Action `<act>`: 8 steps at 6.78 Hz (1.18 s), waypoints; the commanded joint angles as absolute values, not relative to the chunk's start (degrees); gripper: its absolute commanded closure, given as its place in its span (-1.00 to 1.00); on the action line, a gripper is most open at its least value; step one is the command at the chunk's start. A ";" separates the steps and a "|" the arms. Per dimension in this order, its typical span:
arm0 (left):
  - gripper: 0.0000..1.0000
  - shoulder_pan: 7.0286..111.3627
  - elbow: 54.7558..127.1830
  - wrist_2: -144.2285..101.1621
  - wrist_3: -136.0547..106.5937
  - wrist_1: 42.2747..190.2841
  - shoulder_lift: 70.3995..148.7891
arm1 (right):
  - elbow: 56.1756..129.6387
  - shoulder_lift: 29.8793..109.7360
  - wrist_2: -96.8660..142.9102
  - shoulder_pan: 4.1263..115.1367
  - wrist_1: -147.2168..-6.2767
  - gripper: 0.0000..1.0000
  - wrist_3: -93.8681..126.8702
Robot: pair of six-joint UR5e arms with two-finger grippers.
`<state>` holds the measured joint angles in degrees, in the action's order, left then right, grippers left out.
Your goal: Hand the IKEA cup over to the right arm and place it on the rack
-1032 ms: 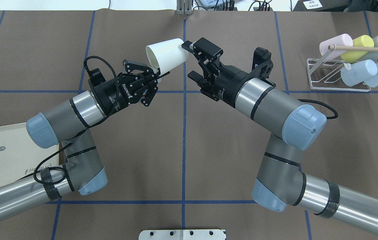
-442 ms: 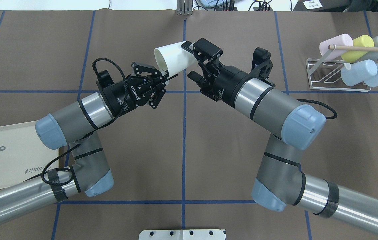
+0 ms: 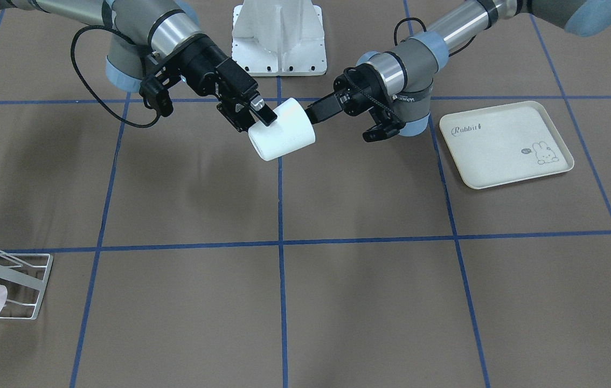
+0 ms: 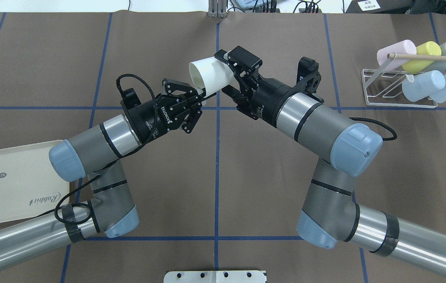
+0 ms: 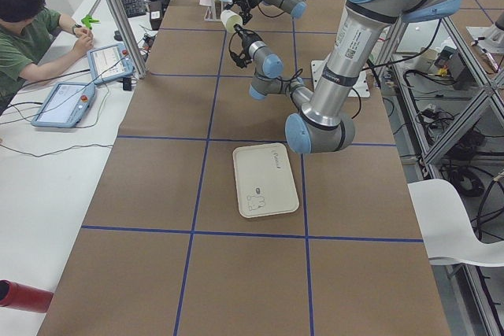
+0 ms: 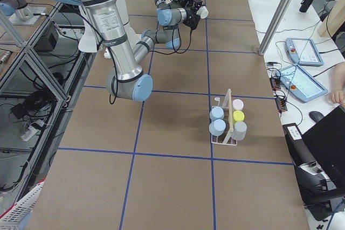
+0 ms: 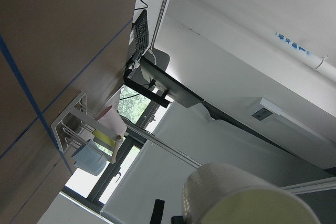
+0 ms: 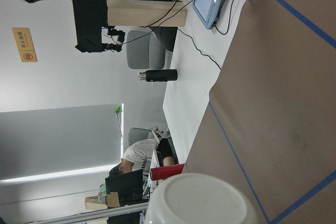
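The white IKEA cup hangs on its side above the table's middle, also seen from the front. My left gripper is shut on its rim, with the open mouth towards that arm. The right arm's gripper is open, one finger on each side of the cup's closed end; from the front one fingertip lies against the cup's top. The right wrist view shows the cup's base close up. The rack stands at the far right with several pastel cups on it.
A cream rabbit-printed tray lies at the left near edge by my left arm's elbow. A white mount sits at the robot's base. In the side views a person sits at a desk with tablets beyond the table.
My left arm has carried the cup to the right, sliding its closed end between the right gripper's open fingers. The right arm has hardly moved.
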<state>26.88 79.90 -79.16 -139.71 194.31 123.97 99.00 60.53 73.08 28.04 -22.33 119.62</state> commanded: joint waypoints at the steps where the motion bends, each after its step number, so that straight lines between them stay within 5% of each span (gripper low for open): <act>1: 1.00 25.84 79.98 -78.84 -137.90 194.33 124.19 | 98.26 59.94 72.95 28.04 -22.32 -1.00 119.62; 7: 1.00 25.49 80.33 -78.49 -137.90 194.41 124.10 | 97.91 59.85 72.86 28.74 -22.24 -1.00 119.62; 8: 1.00 25.23 80.42 -78.49 -137.90 194.41 124.19 | 97.91 59.85 72.77 28.74 -22.32 -0.76 119.71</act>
<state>25.42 80.35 -78.47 -137.90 194.43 124.11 97.93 59.89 72.84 28.71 -22.26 119.64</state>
